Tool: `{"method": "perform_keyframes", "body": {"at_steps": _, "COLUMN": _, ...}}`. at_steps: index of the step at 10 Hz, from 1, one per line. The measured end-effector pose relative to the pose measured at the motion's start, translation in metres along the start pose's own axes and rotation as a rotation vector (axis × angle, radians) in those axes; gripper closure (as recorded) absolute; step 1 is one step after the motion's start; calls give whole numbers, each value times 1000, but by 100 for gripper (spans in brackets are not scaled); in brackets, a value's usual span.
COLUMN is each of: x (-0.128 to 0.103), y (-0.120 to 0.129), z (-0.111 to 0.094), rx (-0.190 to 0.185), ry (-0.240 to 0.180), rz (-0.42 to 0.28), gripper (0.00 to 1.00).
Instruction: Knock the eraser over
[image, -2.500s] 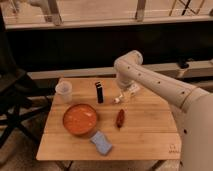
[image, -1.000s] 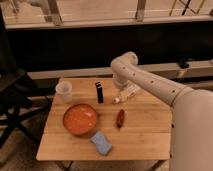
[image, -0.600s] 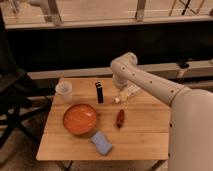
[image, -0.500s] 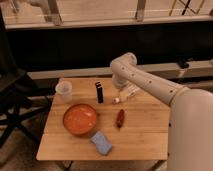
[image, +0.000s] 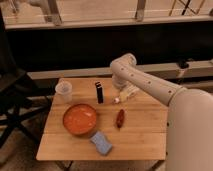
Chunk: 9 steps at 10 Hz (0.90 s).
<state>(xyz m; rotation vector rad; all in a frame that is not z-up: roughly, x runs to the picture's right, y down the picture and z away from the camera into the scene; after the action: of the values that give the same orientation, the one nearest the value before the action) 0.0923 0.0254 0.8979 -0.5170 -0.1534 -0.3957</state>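
**Eraser still up, gripper barely shifts**

The eraser stands upright on the far side of the table, exactly where it was. The gripper hangs low just to its right, hardly moved. Whether it is spread or pinched, I cannot tell.

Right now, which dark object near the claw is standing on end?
The black eraser, left of the claw at the far side of the table; the dark red oval lies flat.

one each: eraser, cup, bowl, sponge, red oval object, and jaws near the eraser.
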Motion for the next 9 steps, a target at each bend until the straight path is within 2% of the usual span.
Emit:
{"method": "perform_keyframes", "body": {"at_steps": 3, "x": 0, "y": -2, "z": 4, "rx": 0, "ry": -3, "rz": -9, "gripper": 52}}
{"method": "perform_keyframes", "body": {"at_steps": 8, "x": 0, "y": -4, "z": 7, "rx": -1, "ry": -10, "rz": -20, "gripper": 97}}
{"method": "perform_keyframes", "body": {"at_steps": 9, "x": -9, "y": -7, "z": 6, "rx": -2, "ry": -12, "rz": -31, "gripper": 100}}
